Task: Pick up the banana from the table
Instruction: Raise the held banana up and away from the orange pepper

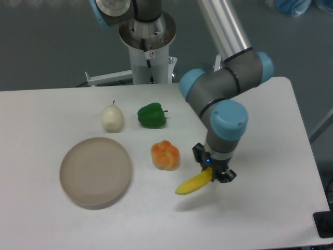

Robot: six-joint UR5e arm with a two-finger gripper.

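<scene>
Surface: you are looking at the white table (62,109), with a dark grey floor behind it and the arm's base at the far edge.
Arm: it reaches down over the right half of the tabletop, wrist pointing at the surface.
Gripper (212,174): your jaws are clamped on the banana's right end, one black finger showing on either side of it.
Banana (193,184): yellow, held by its right end, its free tip slanting down to the left. A soft shadow lies beneath it, so it looks lifted a little off the table, though from this angle you cannot be sure.
Orange fruit (165,154): lumpy, just left of the gripper, apart from the banana.
Plate (95,172): round, beige, at the left.
Green pepper (152,115): behind the orange fruit.
Pale pear (112,117): just left of the pepper.
</scene>
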